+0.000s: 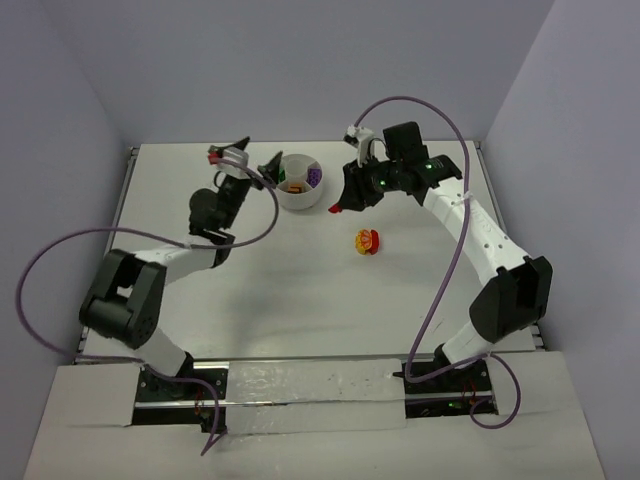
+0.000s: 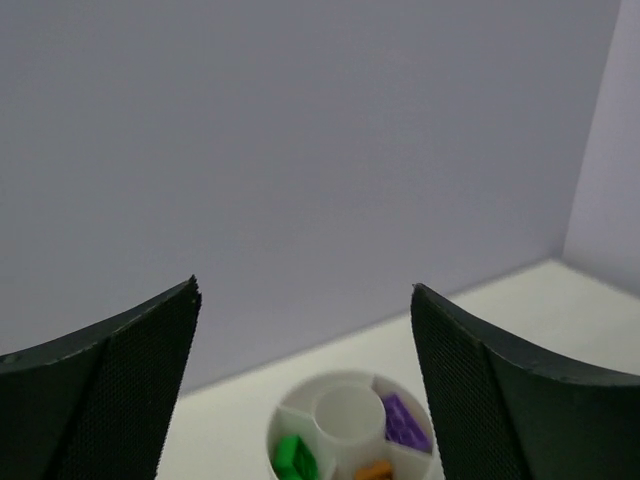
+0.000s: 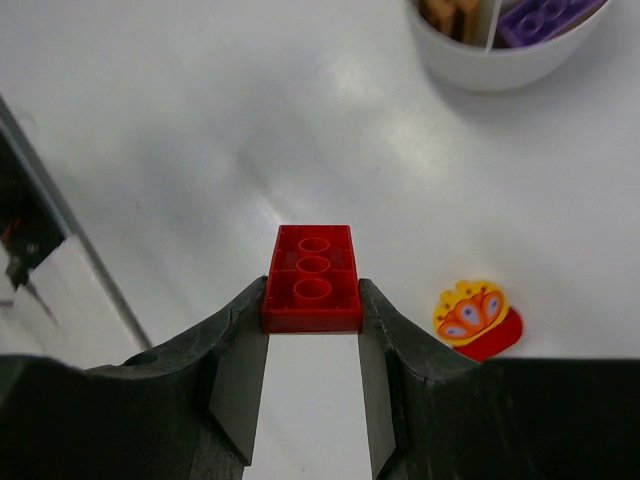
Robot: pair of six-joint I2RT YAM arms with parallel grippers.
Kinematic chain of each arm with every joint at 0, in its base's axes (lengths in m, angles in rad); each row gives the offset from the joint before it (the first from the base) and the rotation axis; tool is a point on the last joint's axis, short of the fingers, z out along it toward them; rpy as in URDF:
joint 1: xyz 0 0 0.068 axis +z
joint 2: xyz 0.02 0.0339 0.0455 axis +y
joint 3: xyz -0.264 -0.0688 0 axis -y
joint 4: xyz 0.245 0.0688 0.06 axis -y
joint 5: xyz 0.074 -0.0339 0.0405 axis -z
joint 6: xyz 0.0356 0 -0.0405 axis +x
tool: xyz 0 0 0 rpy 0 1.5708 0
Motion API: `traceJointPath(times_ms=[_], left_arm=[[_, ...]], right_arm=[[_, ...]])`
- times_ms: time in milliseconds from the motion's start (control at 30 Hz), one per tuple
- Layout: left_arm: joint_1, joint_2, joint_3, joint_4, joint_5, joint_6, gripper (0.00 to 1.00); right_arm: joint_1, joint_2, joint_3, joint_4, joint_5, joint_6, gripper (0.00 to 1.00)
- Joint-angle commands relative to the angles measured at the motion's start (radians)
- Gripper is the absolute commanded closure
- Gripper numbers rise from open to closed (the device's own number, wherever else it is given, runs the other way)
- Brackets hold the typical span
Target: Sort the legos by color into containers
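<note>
one yellow-and-red lego near red brick, white bowl apart

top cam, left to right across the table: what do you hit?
left gripper → bowl → red brick → yellow-red piece

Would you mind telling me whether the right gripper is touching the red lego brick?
Touching. The right wrist view shows the right gripper clamped on the red lego brick, pressed against both its sides.
</note>
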Motion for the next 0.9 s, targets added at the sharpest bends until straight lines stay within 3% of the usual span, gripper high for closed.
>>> traceJointPath(times_ms=[0, 67, 167, 267, 400, 600, 867], left_arm=[[0.104, -0.159, 0.14, -0.432, 0.086, -0.117, 0.01], [0.138, -0.179, 0.202, -0.665, 0.124, -0.125, 0.01], [0.181, -0.195, 0.268, -0.855, 0.185, -0.157, 0.01], [0.218, -0.211, 0.284, -0.943, 0.212, -0.208, 0.01], [0.233, -0.219, 0.309, -1.055, 0.184, -0.196, 0.01], [0.267, -0.267, 0.258, -1.105, 0.207, -0.196, 0.01], [0.276, -0.288, 0.224, -1.118, 0.23, -0.222, 0.01]], right_arm=[[-0.006, 0.1, 0.189, 0.125, 0.113, 0.099, 1.0], [-0.005, 0.148, 0.252, 0.159, 0.133, 0.131, 1.0], [-0.002, 0.244, 0.361, 0.172, 0.139, 0.172, 1.0], [0.004, 0.368, 0.525, 0.155, 0.149, 0.249, 1.0], [0.046, 0.455, 0.616, 0.143, 0.208, 0.296, 1.0], [0.104, 0.549, 0.719, 0.122, 0.347, 0.307, 1.0], [0.137, 0.633, 0.749, 0.122, 0.418, 0.294, 1.0]])
